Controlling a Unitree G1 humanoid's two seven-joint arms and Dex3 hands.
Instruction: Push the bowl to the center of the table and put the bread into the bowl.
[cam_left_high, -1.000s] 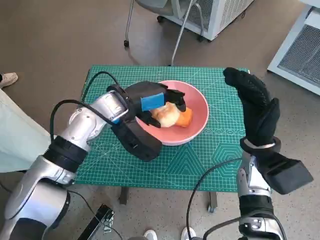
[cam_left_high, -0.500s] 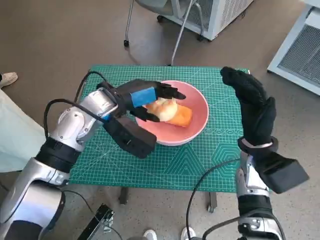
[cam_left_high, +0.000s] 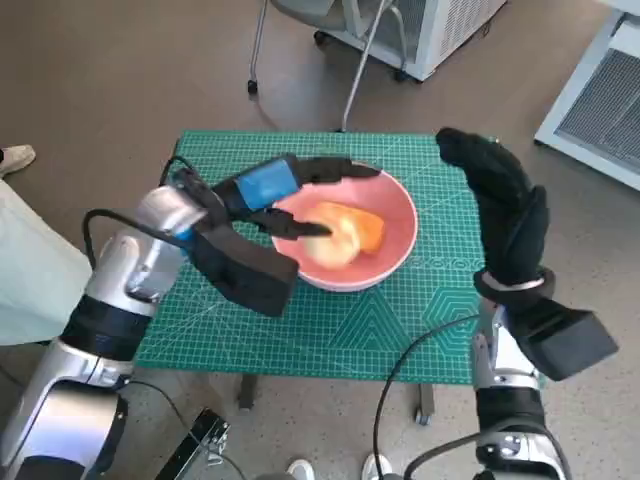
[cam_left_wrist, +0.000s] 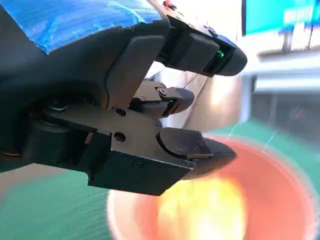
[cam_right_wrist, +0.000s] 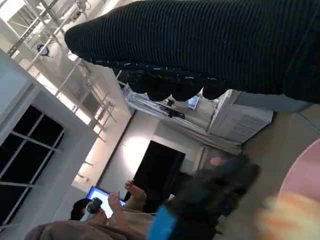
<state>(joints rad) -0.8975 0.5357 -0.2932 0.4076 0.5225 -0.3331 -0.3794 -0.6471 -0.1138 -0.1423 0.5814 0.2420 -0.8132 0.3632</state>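
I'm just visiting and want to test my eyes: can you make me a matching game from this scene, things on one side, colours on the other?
Things:
1. bowl
2. table mat
3. tape on the left hand
4. right hand

Colours:
A. blue
B. black
C. pink
D. green

Pairs: 1-C, 2-D, 3-A, 4-B. The bread lies in the bowl, pale yellow and orange, with the left hand's fingers above it, holding nothing.
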